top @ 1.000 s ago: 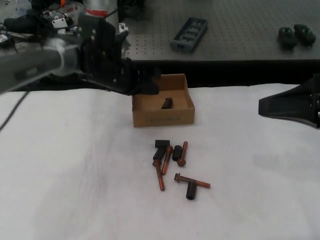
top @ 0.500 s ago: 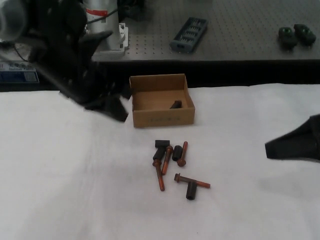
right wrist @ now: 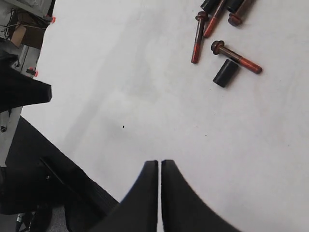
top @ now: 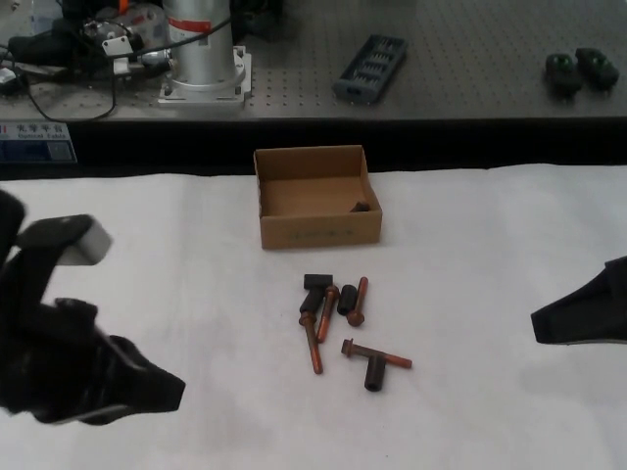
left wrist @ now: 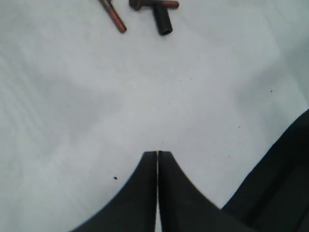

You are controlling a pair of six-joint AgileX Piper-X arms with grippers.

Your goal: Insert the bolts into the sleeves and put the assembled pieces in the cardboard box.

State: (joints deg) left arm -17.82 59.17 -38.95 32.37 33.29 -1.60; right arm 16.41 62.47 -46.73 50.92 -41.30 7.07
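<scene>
Left gripper (left wrist: 158, 155): fingers were pressed shut, holding nothing, above the white counter (top: 196, 294). Right gripper (right wrist: 160, 164) likewise stood closed and empty. Loose bolts (top: 313, 345) and sleeves (top: 346, 299) lay clustered near the cardboard box (top: 318, 235) (one dark piece (top: 361, 207) sat inside, at a corner).

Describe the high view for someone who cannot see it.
Loose bolts and sleeves lie on a white cloth in front of an open cardboard box holding one dark piece. A dark arm is at the near left, another at the right edge.
</scene>
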